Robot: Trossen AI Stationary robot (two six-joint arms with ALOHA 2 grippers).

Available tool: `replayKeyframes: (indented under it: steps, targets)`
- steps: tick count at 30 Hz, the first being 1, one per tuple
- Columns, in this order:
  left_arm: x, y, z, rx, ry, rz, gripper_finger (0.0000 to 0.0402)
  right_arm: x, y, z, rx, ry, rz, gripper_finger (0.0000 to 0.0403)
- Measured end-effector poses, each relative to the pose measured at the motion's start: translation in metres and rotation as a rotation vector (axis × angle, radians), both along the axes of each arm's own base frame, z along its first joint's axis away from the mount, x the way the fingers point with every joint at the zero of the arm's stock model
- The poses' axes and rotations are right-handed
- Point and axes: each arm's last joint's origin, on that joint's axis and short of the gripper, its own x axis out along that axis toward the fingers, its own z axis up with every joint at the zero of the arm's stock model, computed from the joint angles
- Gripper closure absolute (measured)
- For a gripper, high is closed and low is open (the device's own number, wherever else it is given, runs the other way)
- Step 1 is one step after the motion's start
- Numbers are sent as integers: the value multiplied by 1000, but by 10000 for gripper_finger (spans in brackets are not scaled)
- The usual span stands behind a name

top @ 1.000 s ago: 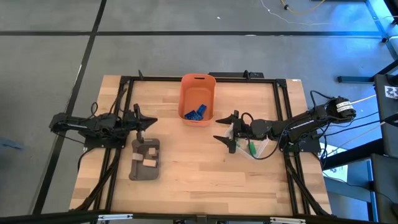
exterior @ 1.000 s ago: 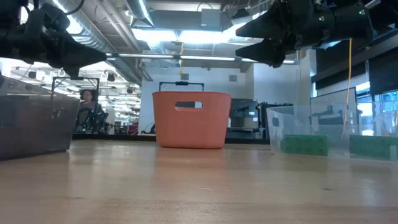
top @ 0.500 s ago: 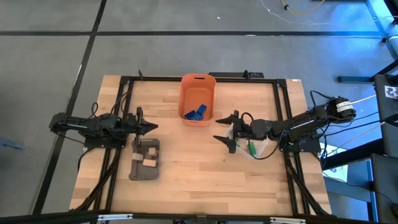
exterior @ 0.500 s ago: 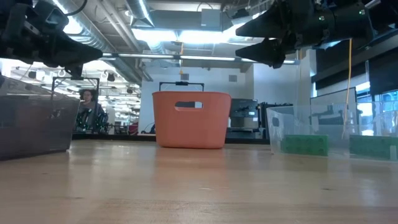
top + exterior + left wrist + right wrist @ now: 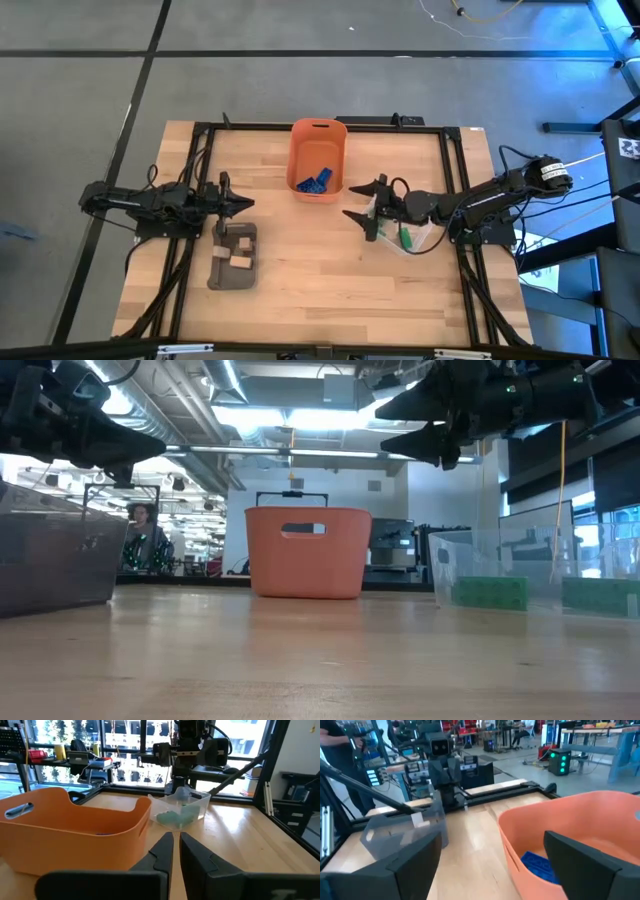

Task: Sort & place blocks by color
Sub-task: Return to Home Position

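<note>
Blue blocks [image 5: 313,182] lie in the orange bin [image 5: 318,125], and show there in the right wrist view [image 5: 537,862] too. Three tan blocks [image 5: 240,262] rest in the grey tray [image 5: 222,275]. Green blocks [image 5: 405,238] sit in a clear container [image 5: 422,236] at the right. My left gripper [image 5: 245,203] hovers shut over the tray's far end, holding nothing. My right gripper [image 5: 362,210] hangs open and empty between the clear container and the orange bin, above the table.
Black frame rails run along the table's left, right and far sides. The orange bin [image 5: 308,555] stands at the far middle, the grey tray [image 5: 50,560] on the left and the clear container [image 5: 500,575] on the right. A person [image 5: 145,535] sits in the room behind.
My left gripper's fingers have stayed nearly shut over the grey tray's far end. My right gripper has shifted slightly toward the orange bin and stayed open. The blocks have not moved.
</note>
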Motion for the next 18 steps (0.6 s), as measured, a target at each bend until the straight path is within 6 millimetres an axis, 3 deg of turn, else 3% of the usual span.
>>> replayKeyframes:
  steps: [6,9,14,18]
  targets:
    - [0,0,0,0,0,0,374,-6,-2,10,-3,-24,-23,124]
    - [0,0,0,0,0,0,375,-17,-4,20,-6,-14,-48,203]
    - [0,0,0,1,0,0,384,-38,-8,28,-18,64,-51,372]
    - [0,0,0,1,0,1,391,-57,-11,24,-6,27,-54,389]
